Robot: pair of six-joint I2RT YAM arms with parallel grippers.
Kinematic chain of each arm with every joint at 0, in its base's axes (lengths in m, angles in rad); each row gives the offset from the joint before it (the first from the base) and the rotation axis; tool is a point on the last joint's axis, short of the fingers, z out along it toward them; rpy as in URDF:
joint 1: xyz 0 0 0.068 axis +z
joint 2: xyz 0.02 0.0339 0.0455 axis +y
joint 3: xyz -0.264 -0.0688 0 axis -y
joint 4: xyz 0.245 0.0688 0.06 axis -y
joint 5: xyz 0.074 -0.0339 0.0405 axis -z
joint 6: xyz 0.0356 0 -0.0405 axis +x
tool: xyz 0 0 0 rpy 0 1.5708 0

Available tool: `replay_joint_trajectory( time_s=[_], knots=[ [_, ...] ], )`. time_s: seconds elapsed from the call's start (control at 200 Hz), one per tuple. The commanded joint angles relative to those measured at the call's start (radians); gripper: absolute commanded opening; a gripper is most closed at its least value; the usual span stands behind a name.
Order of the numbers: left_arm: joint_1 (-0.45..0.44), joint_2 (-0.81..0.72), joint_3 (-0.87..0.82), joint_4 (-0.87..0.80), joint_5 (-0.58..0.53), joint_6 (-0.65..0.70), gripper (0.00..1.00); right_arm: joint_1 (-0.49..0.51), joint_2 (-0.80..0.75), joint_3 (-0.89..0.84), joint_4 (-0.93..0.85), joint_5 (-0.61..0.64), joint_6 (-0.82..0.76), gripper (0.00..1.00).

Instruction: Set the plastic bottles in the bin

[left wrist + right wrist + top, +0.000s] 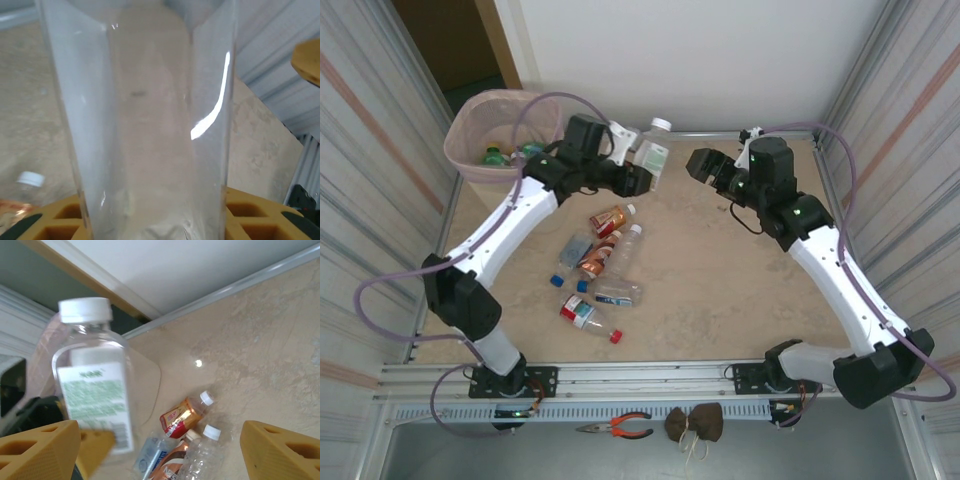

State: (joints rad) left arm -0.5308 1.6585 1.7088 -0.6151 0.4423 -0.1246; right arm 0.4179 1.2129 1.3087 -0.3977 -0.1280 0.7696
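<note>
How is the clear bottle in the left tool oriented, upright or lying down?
Upright, slightly tilted: the clear bottle has its white cap at the top, and the left tool grips its lower part.

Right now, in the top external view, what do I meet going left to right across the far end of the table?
The bin → left claw gripping a white-capped bottle → right claw, open.

I work in a lab test cell: my bench (720, 290) is walled by ribbed metal panels (910, 130), with an aluminium rail (650, 375) and pliers (617, 428) at its near edge.
</note>
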Motion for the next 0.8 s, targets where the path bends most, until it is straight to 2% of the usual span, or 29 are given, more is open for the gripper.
replay_joint_trajectory(
  time_s=[0.0, 0.331, 0.481, 0.541, 0.681, 0.797],
  knots=[
    [0.057, -0.09, 0.064, -0.053, -0.004, 0.038, 0.4, -0.012, -0.026, 0.014, -0.021, 0.023, -0.035, 0.82],
    [0.337, -0.125, 0.212, -0.243, 0.04, 0.096, 0.41, -0.022, -0.021, 0.01, -0.027, 0.013, -0.035, 0.82],
    [0.449, -0.094, 0.314, -0.356, 0.01, 0.156, 0.41, -0.021, -0.012, 0.011, -0.03, 0.011, -0.033, 0.82],
    [0.483, -0.072, 0.365, -0.408, -0.037, 0.191, 0.41, -0.021, -0.01, 0.009, -0.029, 0.01, -0.032, 0.82],
    [0.497, 0.004, 0.498, -0.538, -0.308, 0.289, 0.42, -0.021, 0.0, 0.008, -0.026, 0.003, -0.029, 0.82],
    [0.505, 0.056, 0.544, -0.568, -0.458, 0.345, 0.42, -0.022, 0.009, 0.009, -0.026, -0.005, -0.027, 0.82]
  ],
)
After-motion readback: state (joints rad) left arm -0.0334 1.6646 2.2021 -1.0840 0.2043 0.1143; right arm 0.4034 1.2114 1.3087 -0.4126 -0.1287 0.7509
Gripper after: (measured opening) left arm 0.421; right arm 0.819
